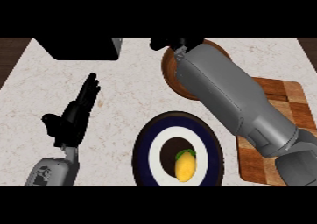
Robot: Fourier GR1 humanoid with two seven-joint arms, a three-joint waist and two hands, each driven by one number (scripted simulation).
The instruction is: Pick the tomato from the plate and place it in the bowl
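A yellow, tomato-like fruit with a green stem [185,167] lies in the brown middle of a plate [143,153] that has a dark blue rim and a white ring, at the front centre. The brown bowl [170,76] stands behind it, largely covered by my right forearm. My right hand [170,43] is over the bowl's far rim; it shows only as a dark shape there, and nothing can be seen in it. At the left, my left hand [74,114] rests open with its fingers pointing up, apart from the plate.
A wooden cutting board [287,113] lies at the right under my right forearm. A black box [83,48] stands at the back left. Dark wood borders the light counter on both sides.
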